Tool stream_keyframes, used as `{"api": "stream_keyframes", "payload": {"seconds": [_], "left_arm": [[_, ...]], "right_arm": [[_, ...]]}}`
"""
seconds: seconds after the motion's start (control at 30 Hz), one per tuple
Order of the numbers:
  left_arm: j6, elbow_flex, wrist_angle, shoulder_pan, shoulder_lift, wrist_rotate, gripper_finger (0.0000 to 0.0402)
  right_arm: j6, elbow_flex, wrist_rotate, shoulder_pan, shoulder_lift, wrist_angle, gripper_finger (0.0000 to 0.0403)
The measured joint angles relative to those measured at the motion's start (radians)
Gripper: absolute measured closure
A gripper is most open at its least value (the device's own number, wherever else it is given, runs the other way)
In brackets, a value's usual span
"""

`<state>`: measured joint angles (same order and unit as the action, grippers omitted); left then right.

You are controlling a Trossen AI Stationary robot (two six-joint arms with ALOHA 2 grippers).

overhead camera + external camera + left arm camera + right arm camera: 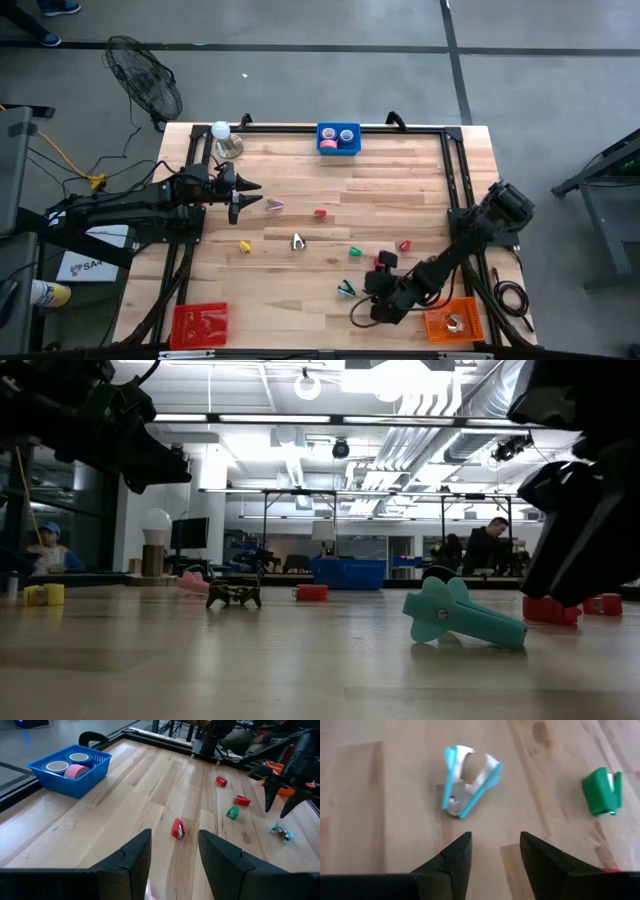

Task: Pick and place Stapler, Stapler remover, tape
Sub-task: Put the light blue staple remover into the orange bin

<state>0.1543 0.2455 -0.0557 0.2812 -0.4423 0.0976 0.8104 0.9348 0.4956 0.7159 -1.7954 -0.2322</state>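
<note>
The right gripper (pixel 491 857), jaws parted and empty, hovers just short of the teal-handled metal staple remover (pixel 468 780). Beside that lies a small green stapler (pixel 602 790). Tape rolls (pixel 70 765) already fill the blue basket (pixel 80 785); staplers and removers remain scattered. The left gripper (pixel 172 855) waits open, empty.

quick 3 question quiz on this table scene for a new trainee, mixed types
1. True or false: the blue basket already holds tape rolls.
2. Which sits nearest ahead of the right gripper? A) teal staple remover B) green stapler C) red tray
3. Fill in: the left gripper is over the table's ___ side in the high view.

Key: 1 true; 2 A; 3 left
</note>
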Motion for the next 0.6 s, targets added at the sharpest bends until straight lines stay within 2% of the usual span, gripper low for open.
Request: {"api": "stream_keyframes", "payload": {"seconds": [0.2,0.27,0.43,0.6], "left_arm": [[0.000,0.000,-0.007,0.000,0.000,0.000,0.0241],[0.000,0.000,-0.014,0.000,0.000,0.000,0.0241],[-0.018,0.000,-0.022,0.000,0.000,0.000,0.0241],[-0.026,0.000,-0.022,0.000,0.000,0.000,0.0241]], "right_arm": [[0.020,0.000,-0.093,0.000,-0.058,0.104,0.0224],[0.048,0.001,-0.089,0.001,-0.088,0.138,0.0209],[0.137,0.005,-0.021,0.017,-0.147,0.230,0.0169],[0.169,0.003,0.059,0.038,-0.166,0.260,0.0161]]}}
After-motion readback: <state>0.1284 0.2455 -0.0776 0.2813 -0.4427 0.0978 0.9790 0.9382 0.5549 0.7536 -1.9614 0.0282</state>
